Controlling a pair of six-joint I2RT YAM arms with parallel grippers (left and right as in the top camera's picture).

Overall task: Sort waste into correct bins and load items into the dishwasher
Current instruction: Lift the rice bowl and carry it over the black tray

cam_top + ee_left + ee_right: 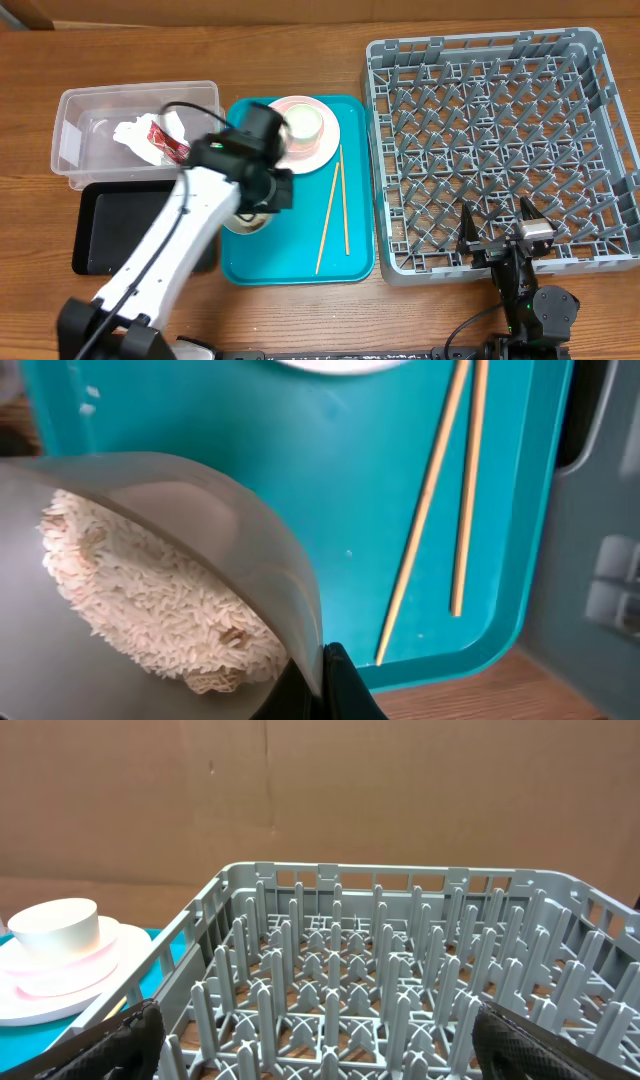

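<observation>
My left gripper [320,682] is shut on the rim of a white bowl [250,550] that holds whitish rice [150,600], over the front left of the teal tray [300,265]. In the overhead view that bowl [250,218] is mostly hidden under the arm. The small cup sits on the pink plate [322,150]. Two chopsticks [333,210] lie on the tray. The napkin [135,133] and sauce packet [168,146] lie in the clear tub [75,150]. My right gripper [497,238] is open over the grey rack's [590,60] front edge.
The black tray [110,215] lies in front of the clear tub, partly under my left arm. The teal tray sits between the bins and the rack. A brown cardboard wall [320,790] stands behind the table.
</observation>
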